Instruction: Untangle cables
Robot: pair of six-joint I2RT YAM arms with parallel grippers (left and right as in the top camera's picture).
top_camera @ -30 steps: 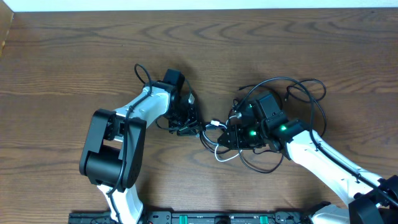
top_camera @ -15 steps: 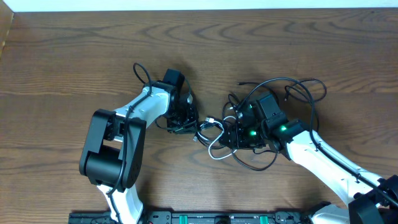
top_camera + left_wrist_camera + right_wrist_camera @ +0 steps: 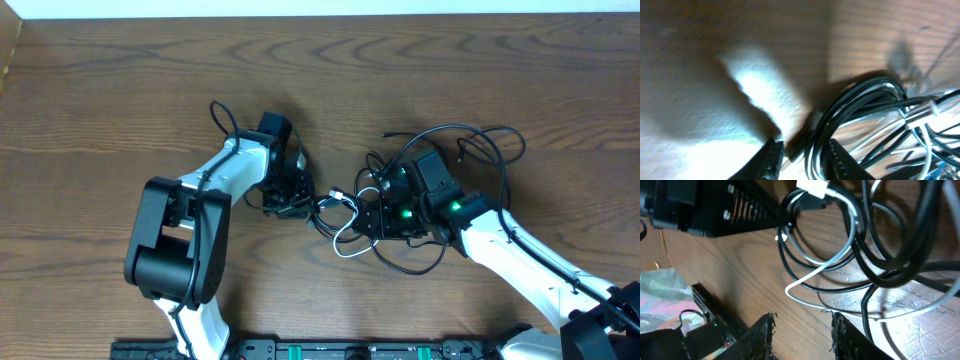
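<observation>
Although the black ones are too knotted to count, you have 1 white cable (image 3: 814, 187) looped among the cables (image 3: 860, 86) mid-bench, slightly toward the right edge. Your left gripper (image 3: 802, 156) grasps the cables; your right gripper (image 3: 801, 330) hangs released over them.

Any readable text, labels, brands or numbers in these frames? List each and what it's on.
No readable text in any view.
Cables, white plug, table: no markings seen.
Left wrist view: too blurred to read anything.
Green lights on the right arm: plain LEDs, no characters.
</observation>
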